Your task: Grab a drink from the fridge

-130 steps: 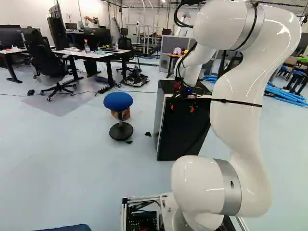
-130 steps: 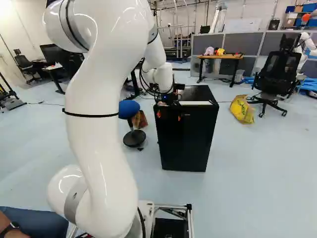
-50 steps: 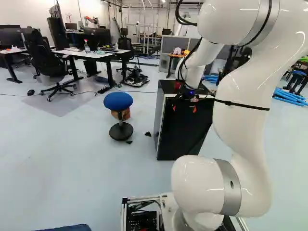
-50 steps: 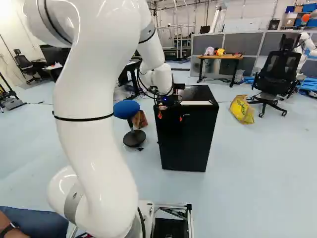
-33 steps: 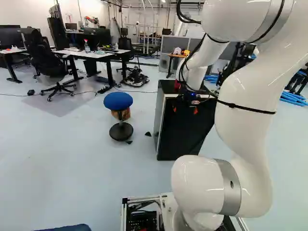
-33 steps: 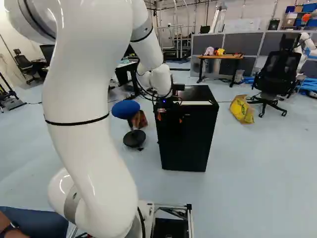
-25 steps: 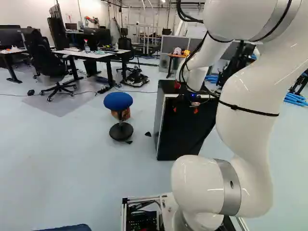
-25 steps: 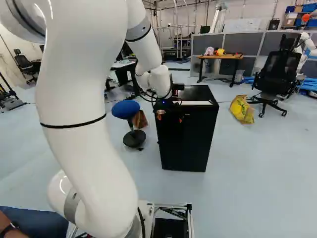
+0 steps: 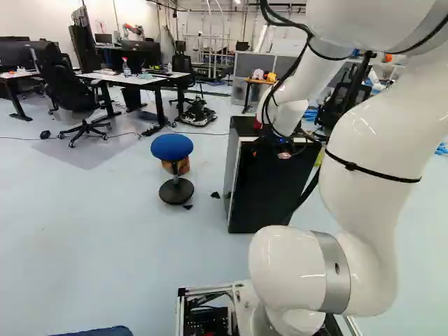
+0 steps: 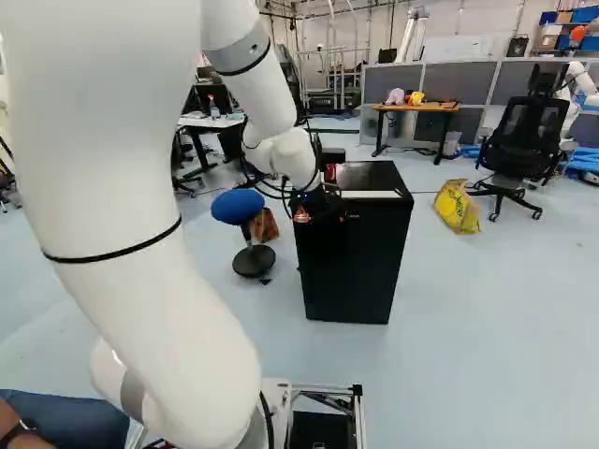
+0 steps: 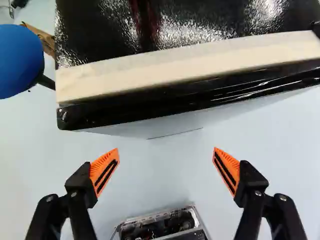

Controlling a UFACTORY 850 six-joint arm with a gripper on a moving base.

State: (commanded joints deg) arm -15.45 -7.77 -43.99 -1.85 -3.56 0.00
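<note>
The fingers (image 11: 104, 172) are wide open, nothing between them, and here's the glossy door (image 11: 190, 96) of the fridge (image 10: 356, 267) just ahead! It looks shut: stiff, slick, probably seal-tight, best pulled by its edge. No drink in sight, presumably inside; expect it cold, slippery, fairly weighty, wanting a firm hold round the middle.

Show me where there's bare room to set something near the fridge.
The floor looks free right of the fridge in the right base view, nearer than the yellow bag. It's tighter between fridge and blue stool, and crowded at the fridge's upper front edge, where the claw hangs.
</note>
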